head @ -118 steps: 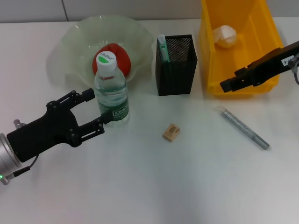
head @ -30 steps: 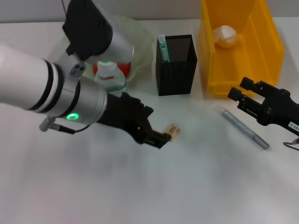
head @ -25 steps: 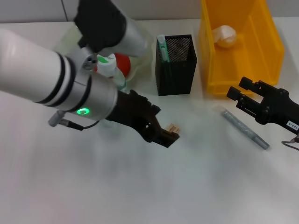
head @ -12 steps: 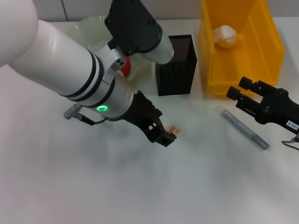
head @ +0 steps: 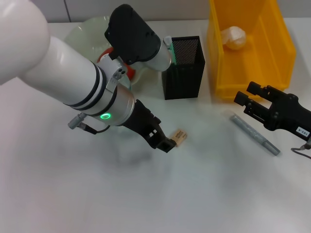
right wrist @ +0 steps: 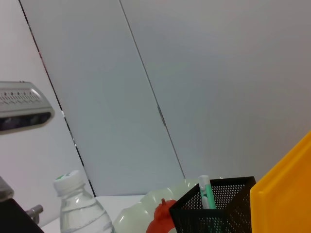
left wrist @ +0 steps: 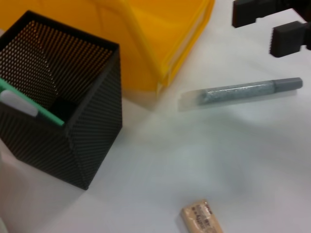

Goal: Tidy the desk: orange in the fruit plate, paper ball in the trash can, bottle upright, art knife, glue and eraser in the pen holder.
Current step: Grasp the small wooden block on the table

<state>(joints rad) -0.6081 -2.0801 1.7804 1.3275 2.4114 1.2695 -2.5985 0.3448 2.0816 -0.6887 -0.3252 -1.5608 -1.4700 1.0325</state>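
Reaching low across the desk, my left gripper (head: 166, 144) sits right at the eraser (head: 178, 137), its tip touching or nearly touching the near end of that small tan block. From the head view I cannot tell whether those fingers are spread or pressed together, because the arm's own bulk hides the gap. The eraser lies flat on the white table (head: 204, 194), between the bottle side and the glue stick (head: 254, 134), a little in front of the black mesh pen holder (head: 183, 68).

I judge the eraser light, slightly rubbery and grippy, so it should not slip once pinched. It is low and flat, though, so my pads must come down almost to the tabletop and close across its narrow width, near the middle, or it may tip or skid away.

My right gripper (head: 250, 105) hovers with its fingers spread just above the upper end of the glue stick, in front of the yellow trash can (head: 286, 53). That tube looks smooth, stiff and round, so it could roll; taking it mid-length, across its axis, seems safest.
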